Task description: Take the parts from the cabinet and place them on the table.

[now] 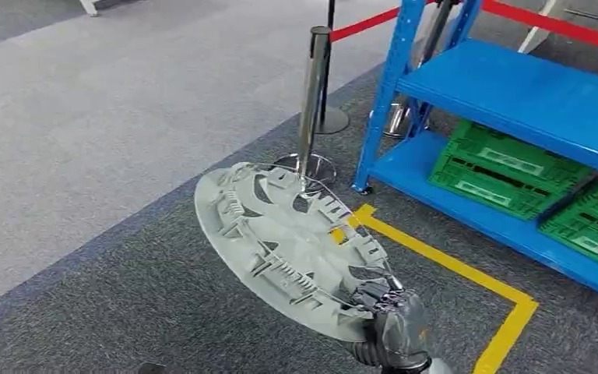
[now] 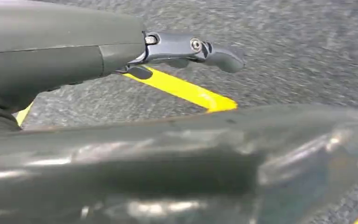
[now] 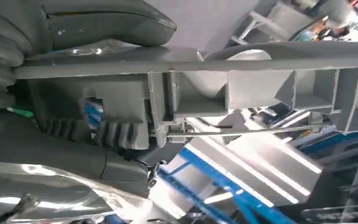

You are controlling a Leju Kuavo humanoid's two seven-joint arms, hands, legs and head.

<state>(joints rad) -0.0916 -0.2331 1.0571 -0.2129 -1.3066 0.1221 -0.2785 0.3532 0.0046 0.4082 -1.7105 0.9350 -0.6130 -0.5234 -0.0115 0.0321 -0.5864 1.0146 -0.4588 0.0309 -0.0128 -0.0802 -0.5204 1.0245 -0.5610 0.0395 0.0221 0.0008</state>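
My right hand [image 1: 393, 323] grips the grey ribbed part [image 1: 288, 241] by its near rim; its long axis runs forward-left, away from the blue rack [image 1: 514, 93]. My left hand [image 2: 186, 49]: grip unclear.

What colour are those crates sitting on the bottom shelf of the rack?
Green crates, on the blue rack; clearest in the head view.

At the lower right of the head view sits the robot's dark grey right hand [image 1: 393, 327], with glossy black fingers [image 1: 375, 294]. In the left wrist view's upper left, the left hand [image 2: 121, 51] has a smooth matte grey cover, ending in a blue-grey metal finger [image 2: 191, 49] with a silver screw head and rounded tip.
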